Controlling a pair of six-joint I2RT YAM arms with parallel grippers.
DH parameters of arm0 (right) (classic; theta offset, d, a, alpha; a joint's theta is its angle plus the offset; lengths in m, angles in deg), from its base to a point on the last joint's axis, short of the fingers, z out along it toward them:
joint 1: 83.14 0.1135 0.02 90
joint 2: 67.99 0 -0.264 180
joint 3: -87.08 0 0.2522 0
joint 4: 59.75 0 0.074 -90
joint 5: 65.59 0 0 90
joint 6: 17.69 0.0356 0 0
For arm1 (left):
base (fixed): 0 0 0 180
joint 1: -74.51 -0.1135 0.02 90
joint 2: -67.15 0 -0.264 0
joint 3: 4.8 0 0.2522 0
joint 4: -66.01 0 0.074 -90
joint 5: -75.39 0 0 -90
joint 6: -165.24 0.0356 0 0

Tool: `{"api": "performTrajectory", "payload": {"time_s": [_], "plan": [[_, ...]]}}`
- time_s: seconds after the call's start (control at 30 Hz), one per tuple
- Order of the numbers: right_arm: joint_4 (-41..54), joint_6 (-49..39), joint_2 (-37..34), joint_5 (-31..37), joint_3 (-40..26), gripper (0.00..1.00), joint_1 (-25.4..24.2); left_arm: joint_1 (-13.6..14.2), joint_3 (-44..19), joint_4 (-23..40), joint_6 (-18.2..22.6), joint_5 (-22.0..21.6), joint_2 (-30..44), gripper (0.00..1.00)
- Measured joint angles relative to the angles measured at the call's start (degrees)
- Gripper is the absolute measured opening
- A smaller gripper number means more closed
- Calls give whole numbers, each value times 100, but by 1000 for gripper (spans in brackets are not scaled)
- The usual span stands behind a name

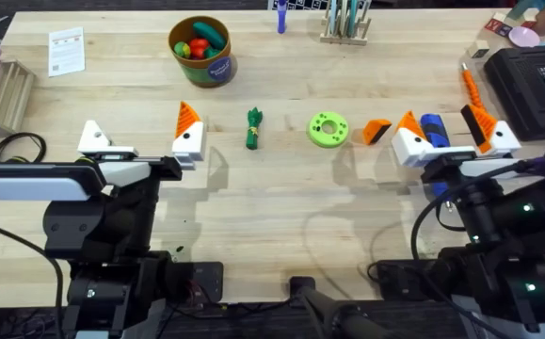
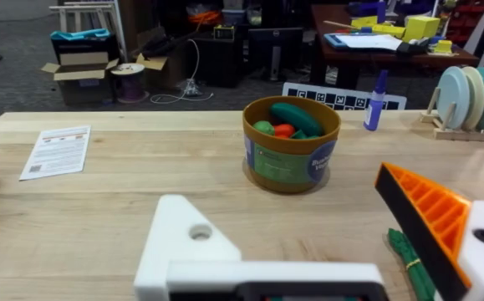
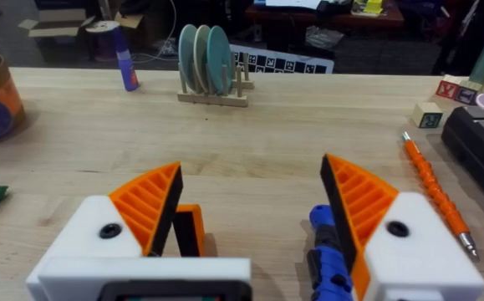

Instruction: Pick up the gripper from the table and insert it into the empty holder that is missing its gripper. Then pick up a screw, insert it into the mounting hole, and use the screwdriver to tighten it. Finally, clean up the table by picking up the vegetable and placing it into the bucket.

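Wooden table (image 1: 272, 217): green disc (image 1: 328, 128) beside gripper (image 1: 376, 131)

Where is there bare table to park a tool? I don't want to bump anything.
Free: the wood between the paper sheet and the bucket, and the near strip between the two arms' bases. Crowded: the middle row from the vegetable past the green disc to the loose gripper and screwdriver.

Overhead looks down; wrists low, forward, sharing bucket (image 1: 201, 50).
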Motion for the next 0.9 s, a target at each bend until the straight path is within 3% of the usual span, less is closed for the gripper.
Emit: {"api": "performTrajectory", "payload": {"time_s": [0.3,0.4,0.5,0.7,0.9], "plan": [[-98,-1,0,-1,2,993,0,0,0,-121,0,-4,-2,985],[-861,1,-21,-3,2,993,0,0,-14,-399,0,-7,-1,985],[-1375,0,-20,-4,-124,994,0,0,-202,-137,-1,-10,0,985],[-443,1,-238,-7,-1354,994,0,0,-1662,1136,-1,-1,388,985],[1569,0,-1374,-3,-3317,994,0,0,-3869,2824,52,-9,1848,985]]}}
